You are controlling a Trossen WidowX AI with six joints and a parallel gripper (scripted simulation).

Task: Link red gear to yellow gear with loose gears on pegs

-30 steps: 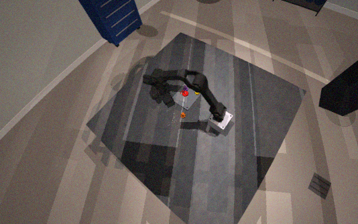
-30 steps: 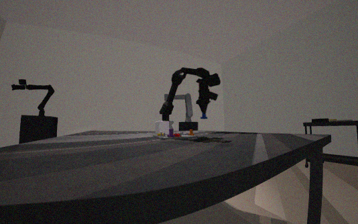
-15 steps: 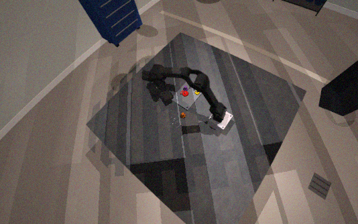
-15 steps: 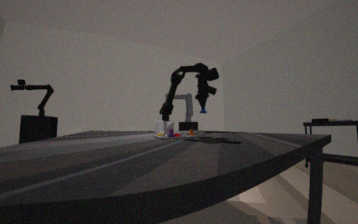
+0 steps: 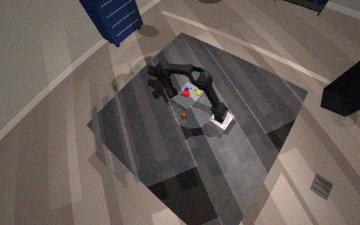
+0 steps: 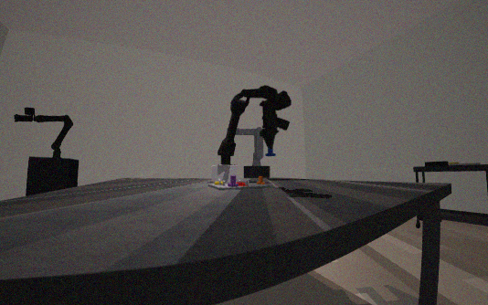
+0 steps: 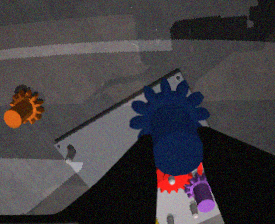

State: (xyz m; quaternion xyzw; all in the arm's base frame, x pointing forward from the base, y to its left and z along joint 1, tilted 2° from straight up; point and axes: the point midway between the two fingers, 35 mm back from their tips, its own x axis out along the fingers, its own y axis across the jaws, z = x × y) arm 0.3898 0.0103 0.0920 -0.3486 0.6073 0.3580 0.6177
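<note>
Wrist view: red gear (image 7: 174,187) partly hidden by blue gear (image 7: 170,117).

We see a dark grey, streaked table (image 5: 169,148) (image 6: 156,237) with patches of light and shadow. On it lie the board (image 5: 195,101) (image 6: 220,188) (image 7: 103,145) and, near it but apart, an upright orange gear (image 5: 183,116) (image 6: 260,180) (image 7: 32,111). We also find the arm's white base (image 5: 224,126) (image 6: 217,173) standing there.
</note>
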